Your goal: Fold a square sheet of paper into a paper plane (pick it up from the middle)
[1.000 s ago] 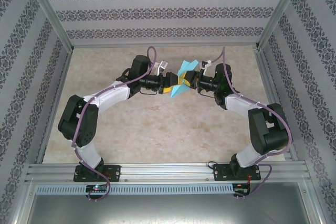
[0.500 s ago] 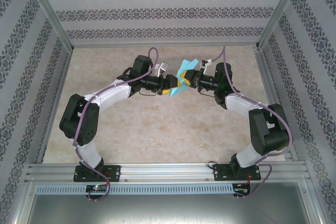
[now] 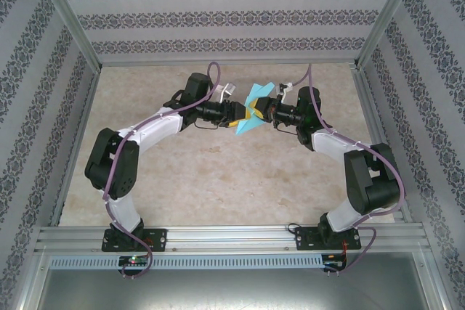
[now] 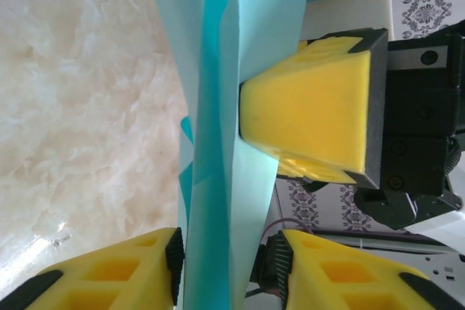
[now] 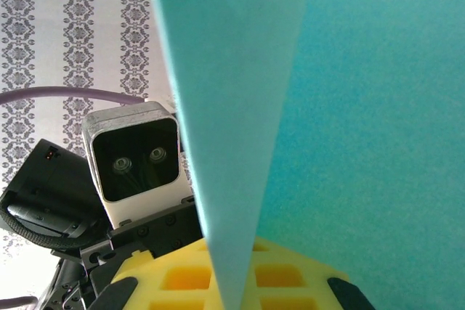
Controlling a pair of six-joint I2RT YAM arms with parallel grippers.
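Reading across from the left: the left gripper [image 3: 238, 115] is extended to mid-table, far side, and meets the sheet of paper [image 3: 256, 101] in the air above the table [image 3: 218, 172]. In the left wrist view its two yellow fingers [image 4: 123, 270] stand either side of the hanging layers. The left pad touches the paper; the other sits at its edge. Whether this claw is truly pinching or only bracketing the sheet, I cannot tell.

Centre: the turquoise sheet is no longer flat or square. It shows several creased layers and pointed corners, held upright and clear of the tabletop between the two claws. Judgement: pick-up done and early folds made, but the shape is ragged and splayed, not yet a narrow dart.

Right: the right gripper [image 3: 267, 112] is clenched on the paper. One yellow finger [image 4: 312, 107] presses flat against a layer, and in the right wrist view the sheet rises straight out of its jaws.

Remaining, as I judge it: tighten the body crease, form the wings, then set the plane down. Overall roughly mid-task.
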